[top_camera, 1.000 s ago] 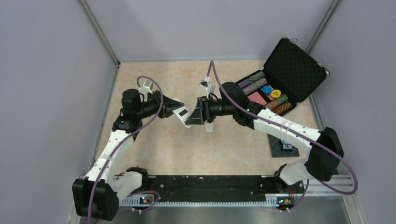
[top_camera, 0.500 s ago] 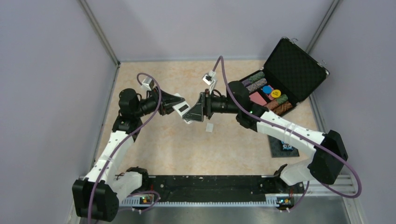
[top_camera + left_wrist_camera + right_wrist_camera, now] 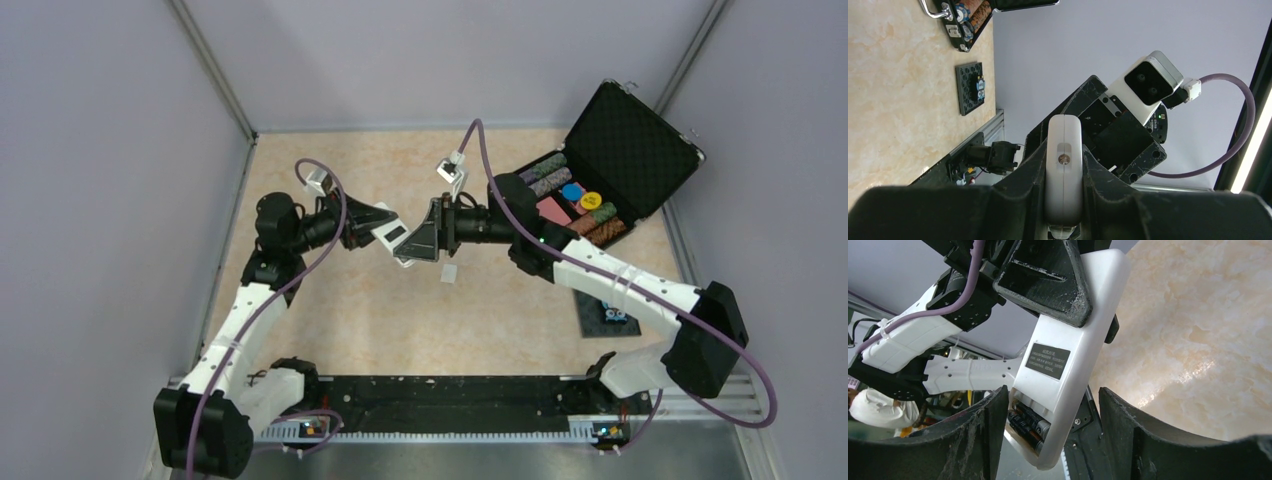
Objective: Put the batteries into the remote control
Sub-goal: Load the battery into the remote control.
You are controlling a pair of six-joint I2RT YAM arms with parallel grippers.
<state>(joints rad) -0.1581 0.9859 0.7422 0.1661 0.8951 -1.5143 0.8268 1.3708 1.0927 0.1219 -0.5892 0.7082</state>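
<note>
Left tool grips the remote; right tool open, empty.
Remote looks light, hard, slippery: pinch its flat sides. Batteries sit inside.

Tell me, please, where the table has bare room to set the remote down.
Widest bare table: in front, between the white cover and black rail. Also along the back wall. Crowded: the right side, with open case and black pad, and mid-table around the remote control.

Plain pale lilac-grey walls enclose a beige marbled bench; a slim aluminium corner post rises behind.
</note>
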